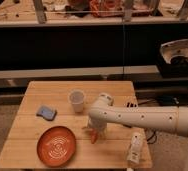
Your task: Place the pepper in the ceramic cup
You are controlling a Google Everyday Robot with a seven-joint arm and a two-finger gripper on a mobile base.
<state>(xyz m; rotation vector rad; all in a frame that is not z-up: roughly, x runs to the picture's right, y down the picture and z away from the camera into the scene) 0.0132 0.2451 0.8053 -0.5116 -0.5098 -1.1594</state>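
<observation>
The pepper is a small slim orange piece lying just under my gripper, on the wooden table, right of the orange plate. The gripper sits at the end of my white arm, which reaches in from the right. The ceramic cup is a pale handle-less cup standing upright on the table, behind and to the left of the gripper, apart from it. The gripper's fingers partly show, open by the pepper.
A round orange plate lies at the table's front left. A blue sponge lies left of the cup. A white bottle-like object lies at the table's front right. A dark shelf and rail run behind the table.
</observation>
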